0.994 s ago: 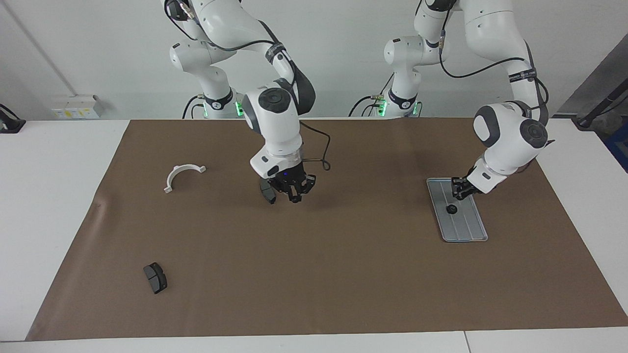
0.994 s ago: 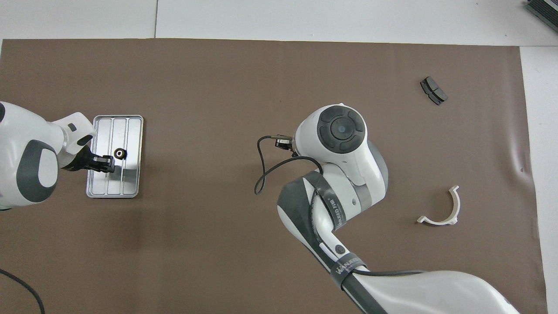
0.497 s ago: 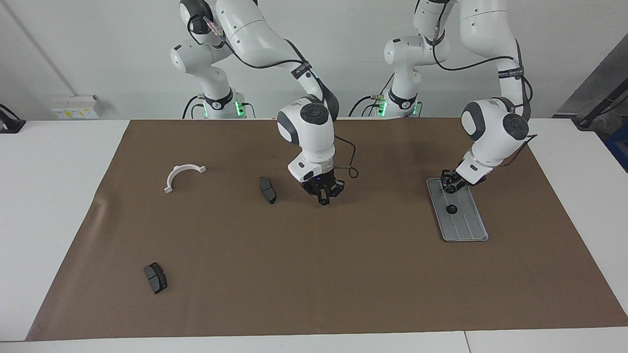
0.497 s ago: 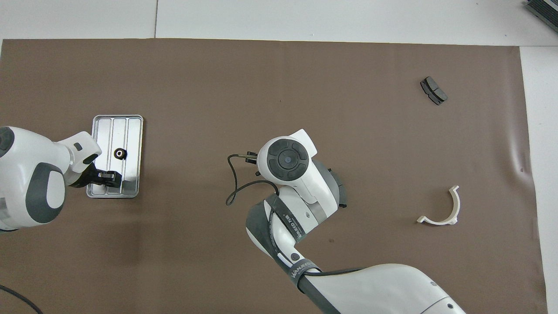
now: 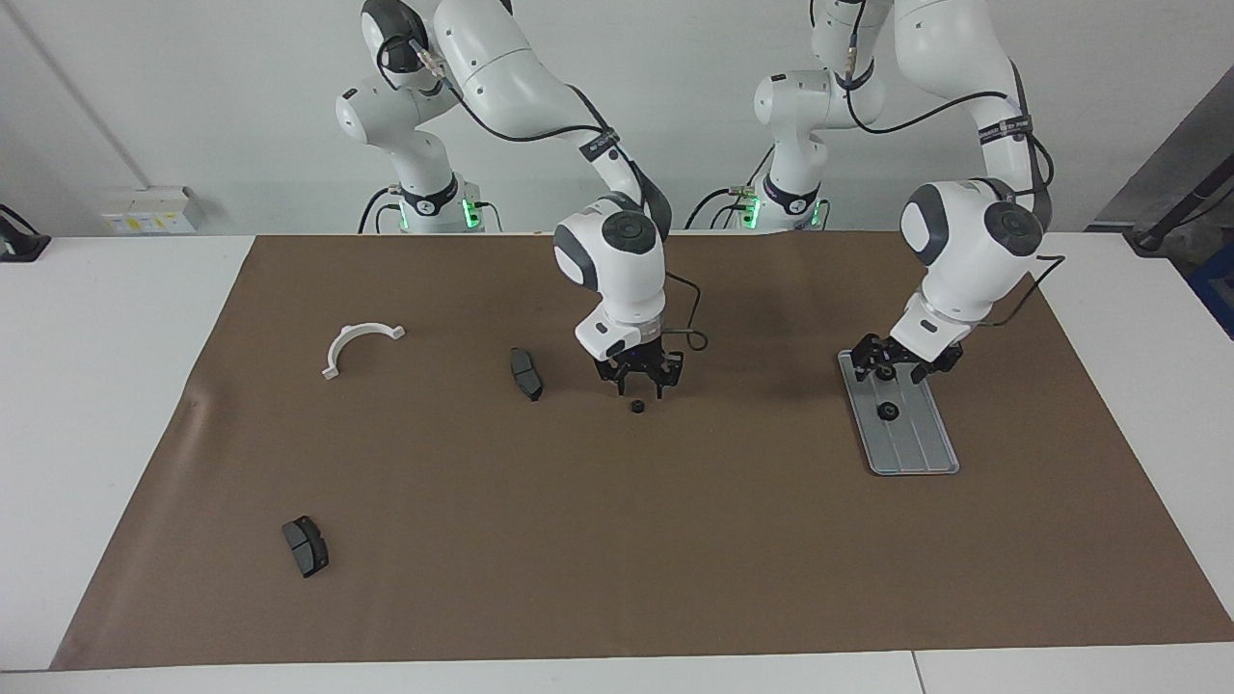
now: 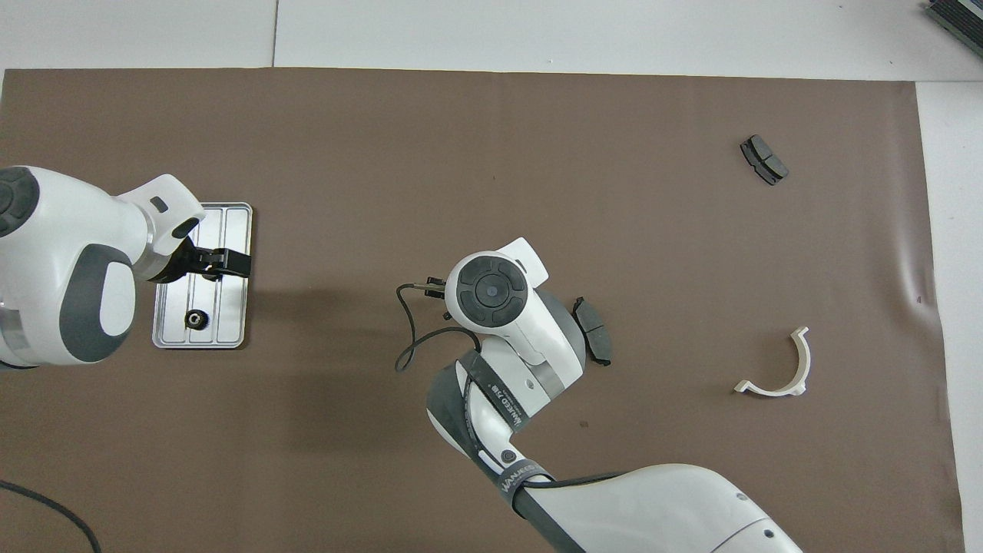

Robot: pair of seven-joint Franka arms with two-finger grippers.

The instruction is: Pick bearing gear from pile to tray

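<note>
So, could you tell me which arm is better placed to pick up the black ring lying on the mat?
Probably the right: the right gripper hangs open just above that black ring, while the left gripper is over the tray.

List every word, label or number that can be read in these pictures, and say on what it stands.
"WANEED" (roughly; what follows it is blurred): black strap on the right arm.
Black band on the left arm: print too small to read.
Wall label: too small to read.
</note>
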